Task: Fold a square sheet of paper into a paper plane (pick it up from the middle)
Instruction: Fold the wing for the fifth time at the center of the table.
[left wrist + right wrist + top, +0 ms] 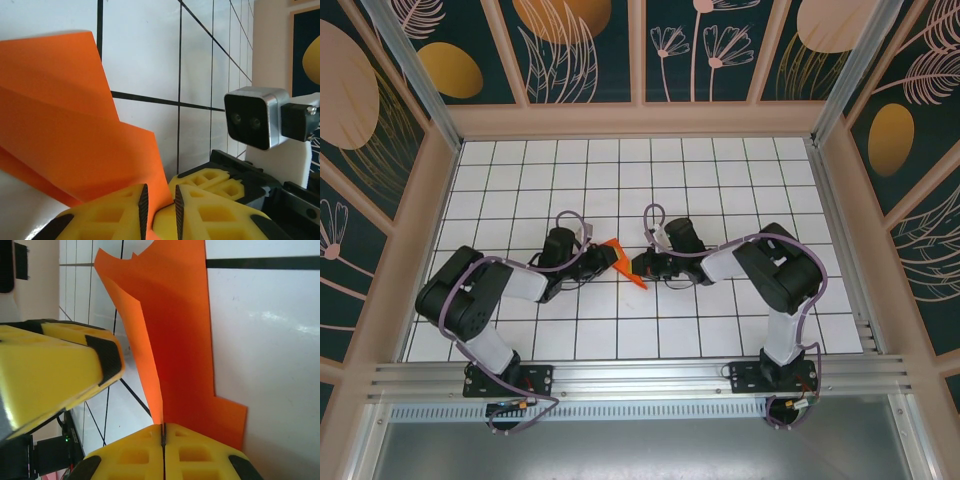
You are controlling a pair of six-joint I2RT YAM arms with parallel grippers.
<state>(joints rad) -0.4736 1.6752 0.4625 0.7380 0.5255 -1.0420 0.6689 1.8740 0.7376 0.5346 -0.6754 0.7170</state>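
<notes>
Orange paper (pixel 620 258): one, folded, upright
Left hand (pixel 161 192): slightly apart around it
Right hand (pixel 163 426): clamped on it
Desk (pixel 720 180): white grid

The left gripper (pixel 603 263) and right gripper (pixel 642 266) meet at the folded orange paper (pixel 618 253).
</notes>
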